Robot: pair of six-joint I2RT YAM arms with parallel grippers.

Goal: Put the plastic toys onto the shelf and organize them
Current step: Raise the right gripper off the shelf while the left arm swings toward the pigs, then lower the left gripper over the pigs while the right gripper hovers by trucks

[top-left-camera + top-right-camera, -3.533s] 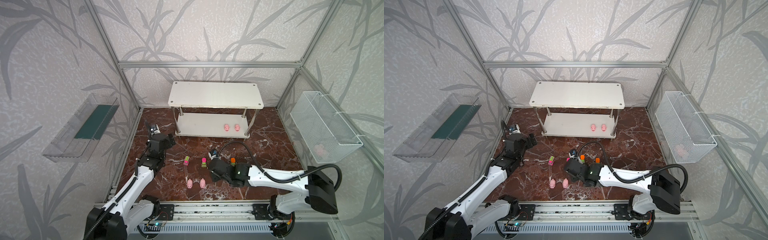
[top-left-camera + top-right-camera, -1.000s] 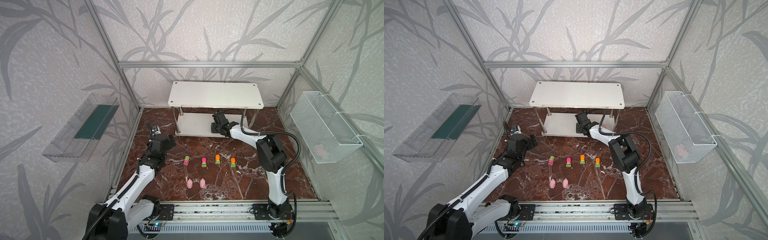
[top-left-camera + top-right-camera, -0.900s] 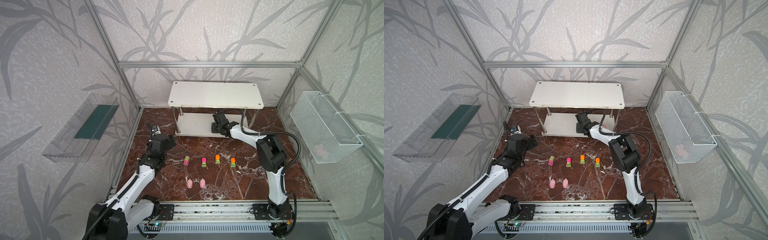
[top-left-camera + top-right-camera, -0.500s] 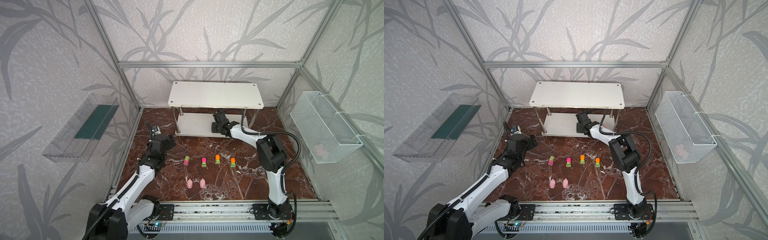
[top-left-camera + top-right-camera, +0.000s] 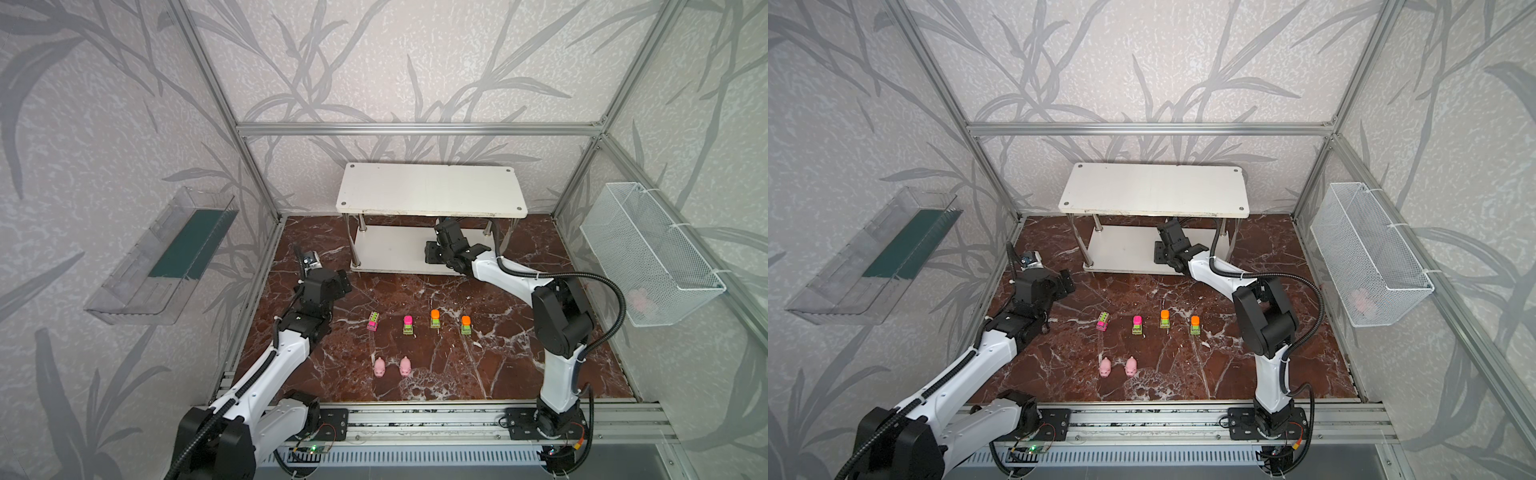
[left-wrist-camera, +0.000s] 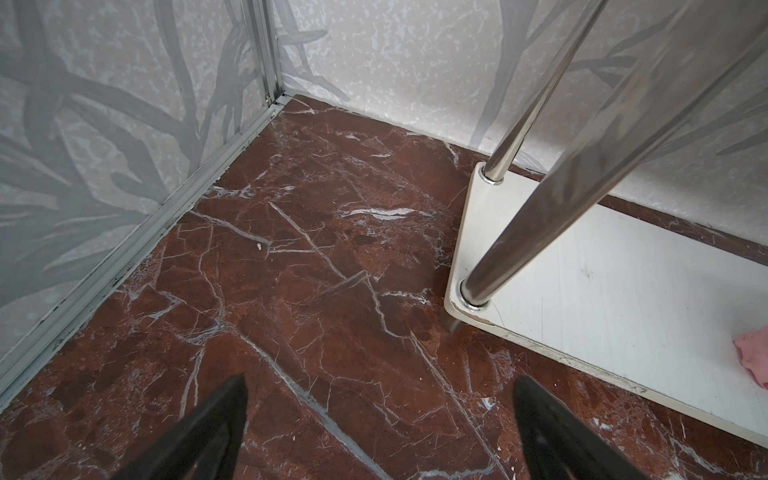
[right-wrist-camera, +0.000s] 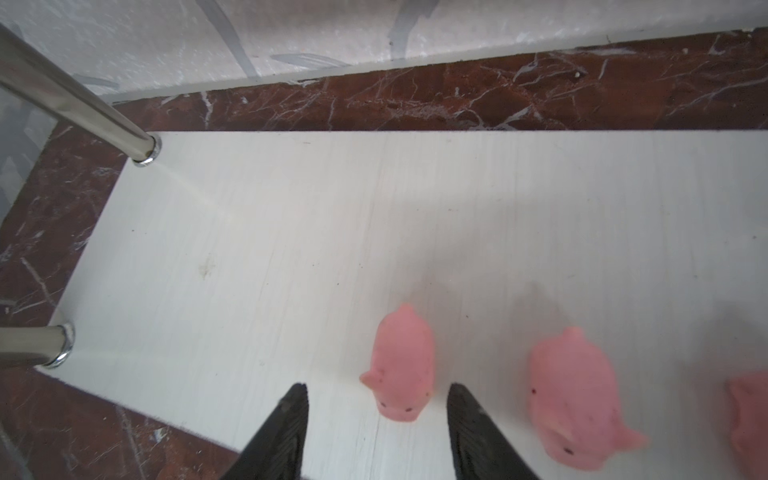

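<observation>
The right gripper [image 7: 378, 390] is reaching in under the top board [image 5: 430, 195] of the white two-tier shelf with chrome posts [image 5: 390, 253], which is standing at the upper centre of both top views. Its black fingers [image 7: 289, 432] are sitting partly apart on either side of a small pink plastic pig [image 7: 399, 365] without pressing on it — a strip of white board is showing between the pig and each finger — so this gripper is holding nothing. That pig is resting on the shelf's lower board [image 7: 291, 249], with a second pink pig [image 7: 577, 399] just beside it and a third pink pig [image 7: 748, 419] cut by the frame's edge. The left gripper [image 6: 379, 379] is hanging spread wide and empty over the dark red marble floor [image 6: 311, 270], near the shelf's corner post [image 6: 536, 224], at centre left in both top views. Four tiny neon toy cars [image 5: 408, 325] are sitting in a row on the floor at the centre of both top views, and two more pink pigs [image 5: 379, 368] are lying side by side just below that row.
</observation>
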